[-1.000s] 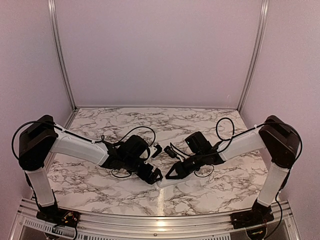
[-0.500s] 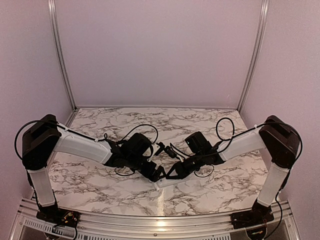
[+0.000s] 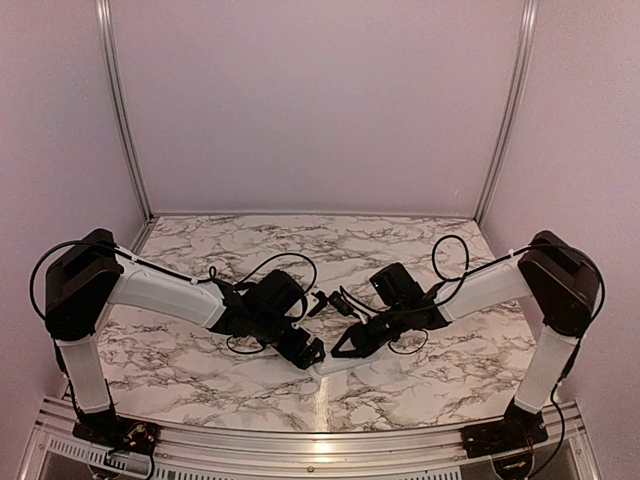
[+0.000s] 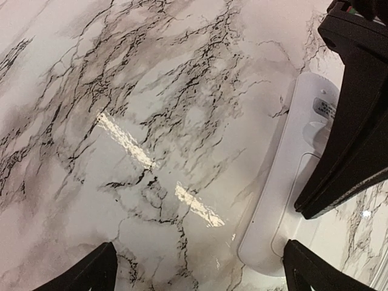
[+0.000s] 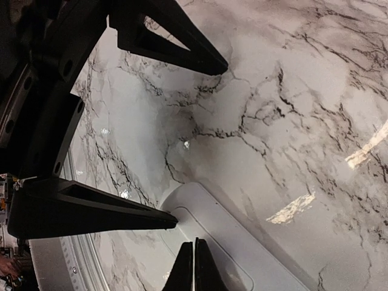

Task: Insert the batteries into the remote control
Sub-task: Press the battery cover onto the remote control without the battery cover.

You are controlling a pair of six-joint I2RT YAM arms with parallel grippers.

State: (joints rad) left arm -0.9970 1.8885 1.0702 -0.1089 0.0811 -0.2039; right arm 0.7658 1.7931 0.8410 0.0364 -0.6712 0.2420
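Small white oblong plastic remote control point(image 4: 292, 182) lies back-up on the white-and-grey veined marble table point(image 3: 400, 250), close to the near edge and about centre, between the two tools. A label and the seam of the battery cover show on the upward side. Cover looks in place, judging from the seam only.

Right gripper point(image 5: 194, 270): jaws pressed together, nothing between them, tips down on the remote's back at the cover seam.

Left gripper point(image 4: 200, 271): jaws spread wide, empty, low over bare table just left of the remote. One fingertip sits beside the remote's rounded end, and the remote is not between the jaws.

Key relation: the remote is to the right of the left gripper and directly under the right one, so the right arm is the one on it. In the top view the long axis runs roughly left to right, with the left end a bit nearer. The right gripper covers much of it, so the exact angle is unclear.

Likely step: working the cover off with the shut tips. For the left gripper to brace the body it would have to shift right and straddle the short width.

Batteries: no dark slim cylinders made out in any view. Small dark bits between the wrists in the top view could be cable parts, cannot tell.
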